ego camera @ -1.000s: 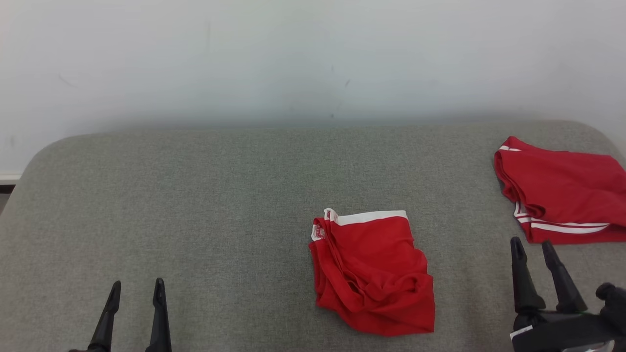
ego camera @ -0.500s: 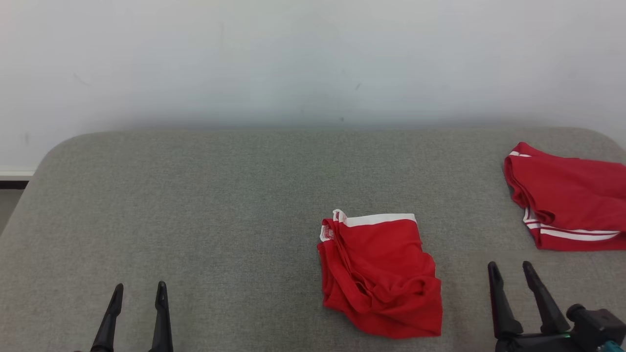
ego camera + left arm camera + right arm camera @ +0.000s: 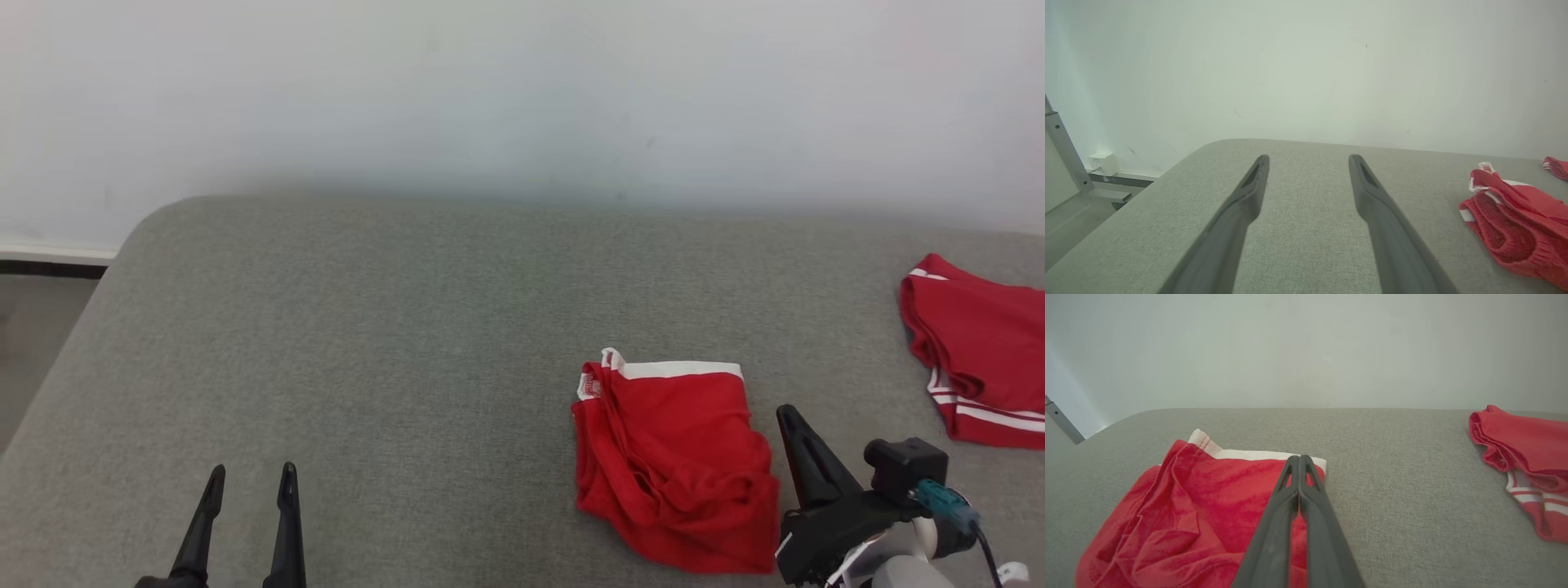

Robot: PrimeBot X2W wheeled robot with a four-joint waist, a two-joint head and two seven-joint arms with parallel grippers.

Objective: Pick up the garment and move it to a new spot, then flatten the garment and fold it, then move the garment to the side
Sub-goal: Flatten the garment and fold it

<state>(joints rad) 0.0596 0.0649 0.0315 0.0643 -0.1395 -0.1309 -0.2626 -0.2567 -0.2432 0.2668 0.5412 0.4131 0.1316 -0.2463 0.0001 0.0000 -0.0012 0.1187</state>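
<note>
A folded red garment (image 3: 669, 457) with a white waistband lies on the grey padded surface (image 3: 367, 327), right of centre. My right gripper (image 3: 788, 412) is shut, fingers pressed together, just off the garment's right edge. In the right wrist view its tips (image 3: 1299, 458) hover over the garment (image 3: 1188, 506) near the waistband's right corner, with no cloth visibly between them. My left gripper (image 3: 250, 474) stands open at the lower left, far from the garment, nothing between its fingers (image 3: 1257, 179). The left wrist view has the garment (image 3: 1515, 220) at the right.
A second red garment (image 3: 980, 351) with white stripes lies at the far right, also seen in the right wrist view (image 3: 1523, 441). A white wall rises behind the surface. The surface's rounded left edge (image 3: 106, 278) drops to the floor.
The right gripper has shut and swung left to the garment's right edge. The head camera has turned, shifting the whole picture rightward. The left gripper has stayed open.
</note>
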